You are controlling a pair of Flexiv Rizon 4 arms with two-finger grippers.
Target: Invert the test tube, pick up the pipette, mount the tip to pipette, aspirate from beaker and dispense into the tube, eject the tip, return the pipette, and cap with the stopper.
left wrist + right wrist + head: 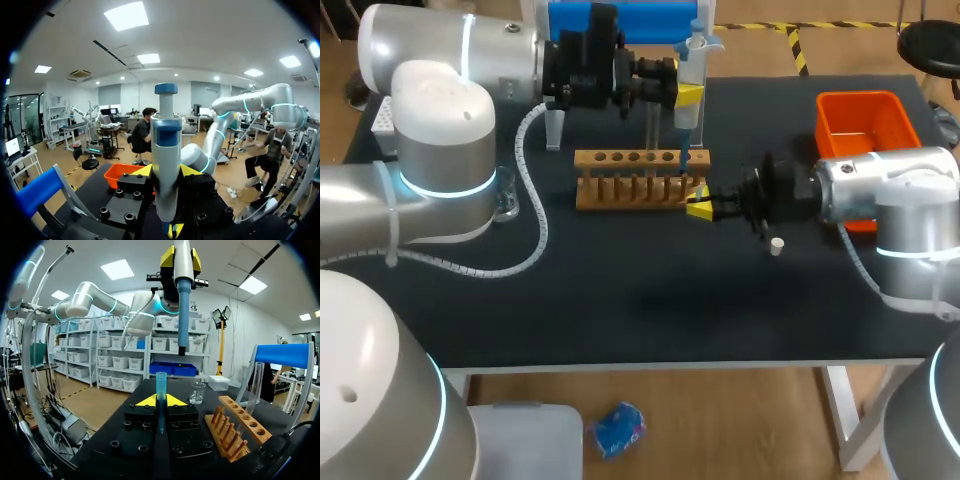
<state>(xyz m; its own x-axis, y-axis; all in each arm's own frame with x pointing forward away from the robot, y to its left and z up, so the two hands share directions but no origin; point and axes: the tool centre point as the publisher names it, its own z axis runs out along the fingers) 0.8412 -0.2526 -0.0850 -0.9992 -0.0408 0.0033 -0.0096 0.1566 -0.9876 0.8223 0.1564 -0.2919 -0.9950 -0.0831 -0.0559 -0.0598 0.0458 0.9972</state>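
The left gripper (688, 97) clamps the stiff pipette (166, 165) mid-body; the right gripper (161, 401) pinches the blue tip (161, 382), likely light and slippery, low down.

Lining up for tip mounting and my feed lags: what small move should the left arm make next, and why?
Probably nudge the pipette sideways until its nozzle sits over the blue tip. The left gripper holds it above the tip, which stands upright in the right gripper; the nozzle looks offset, with a gap.

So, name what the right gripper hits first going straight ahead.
Likely the glass beaker farther ahead, though the wooden rack just beside that line might be grazed first; depth is unclear.
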